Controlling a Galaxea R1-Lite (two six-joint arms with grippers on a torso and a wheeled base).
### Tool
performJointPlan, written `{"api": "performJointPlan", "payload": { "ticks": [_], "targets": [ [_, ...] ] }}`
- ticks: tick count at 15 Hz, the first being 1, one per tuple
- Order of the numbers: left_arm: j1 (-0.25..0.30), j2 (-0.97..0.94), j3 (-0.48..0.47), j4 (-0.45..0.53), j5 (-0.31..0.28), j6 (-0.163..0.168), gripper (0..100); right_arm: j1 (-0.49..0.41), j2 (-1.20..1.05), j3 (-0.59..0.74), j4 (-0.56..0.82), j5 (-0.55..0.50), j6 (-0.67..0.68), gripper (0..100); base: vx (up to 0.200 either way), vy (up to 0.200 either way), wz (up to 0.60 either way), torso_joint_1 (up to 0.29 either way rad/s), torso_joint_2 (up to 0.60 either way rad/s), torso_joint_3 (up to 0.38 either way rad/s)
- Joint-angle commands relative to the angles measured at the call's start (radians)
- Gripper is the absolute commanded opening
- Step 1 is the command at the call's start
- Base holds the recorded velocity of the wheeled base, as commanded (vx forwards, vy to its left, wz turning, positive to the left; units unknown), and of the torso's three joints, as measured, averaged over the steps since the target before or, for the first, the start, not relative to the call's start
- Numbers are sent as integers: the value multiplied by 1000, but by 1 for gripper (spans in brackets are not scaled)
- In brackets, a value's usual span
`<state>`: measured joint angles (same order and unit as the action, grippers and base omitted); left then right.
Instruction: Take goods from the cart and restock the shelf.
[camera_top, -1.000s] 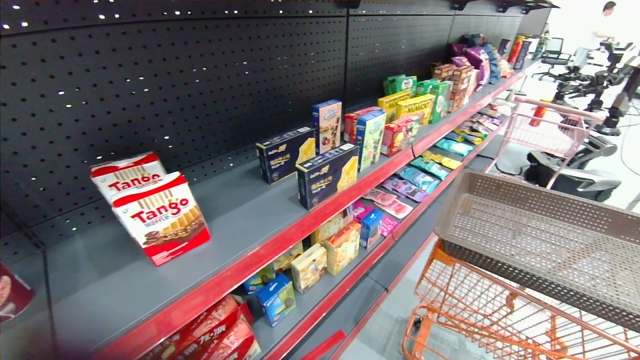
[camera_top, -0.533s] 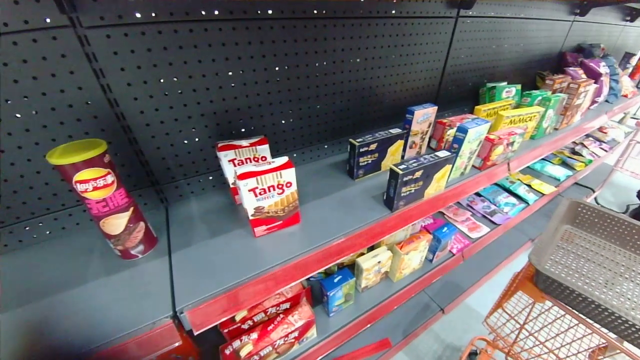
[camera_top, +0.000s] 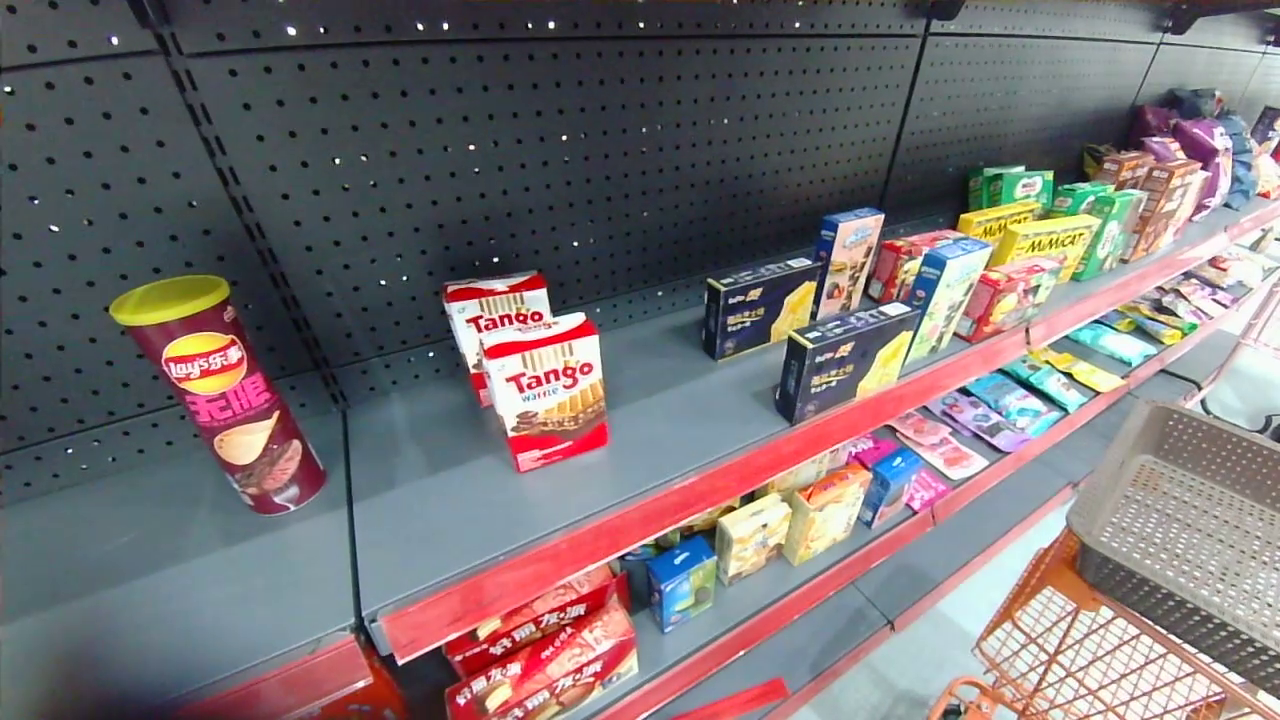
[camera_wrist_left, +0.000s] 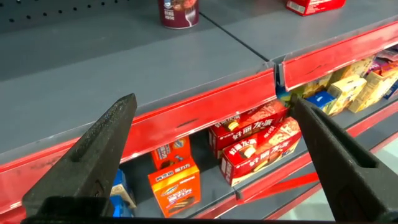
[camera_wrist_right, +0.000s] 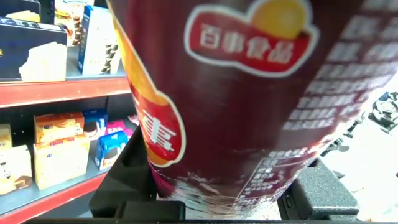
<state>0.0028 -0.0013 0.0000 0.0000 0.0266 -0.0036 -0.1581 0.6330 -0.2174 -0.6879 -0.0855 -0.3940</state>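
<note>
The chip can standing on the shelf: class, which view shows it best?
Head view: the chip can stands whole, yellow-lidded. The left wrist view catches just its base. The right wrist view shows another can, in the right gripper.

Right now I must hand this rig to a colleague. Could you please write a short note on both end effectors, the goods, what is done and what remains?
Left end effector: open, holding nothing, facing the red front edge of the shelf.
Right end effector: shut on the held chips can.
On the shelf: a shelved chips can with a yellow lid stands upright at the left, two wafer boxes to its right.
Cart: at the right, grey basket on top.
Done: one can in hand.
Left: probably set the held can on the shelf, perhaps beside the shelved one, then return to the cart.
</note>
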Motion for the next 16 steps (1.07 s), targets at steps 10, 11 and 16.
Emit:
{"api": "performJointPlan", "payload": {
  "ticks": [10, 11, 16],
  "targets": [
    [0, 1, 0, 0, 1, -3, 100, 17, 2, 1, -2, 1, -14, 0, 0, 0, 480, 4, 2, 1],
    [0, 1, 0, 0, 1, -3, 100, 17, 2, 1, -2, 3, -14, 0, 0, 0, 600, 2, 2, 2],
    [0, 1, 0, 0, 1, -3, 100, 18, -16, 9, -2, 3, -20, 0, 0, 0, 480, 3, 2, 2]
  ]
}}
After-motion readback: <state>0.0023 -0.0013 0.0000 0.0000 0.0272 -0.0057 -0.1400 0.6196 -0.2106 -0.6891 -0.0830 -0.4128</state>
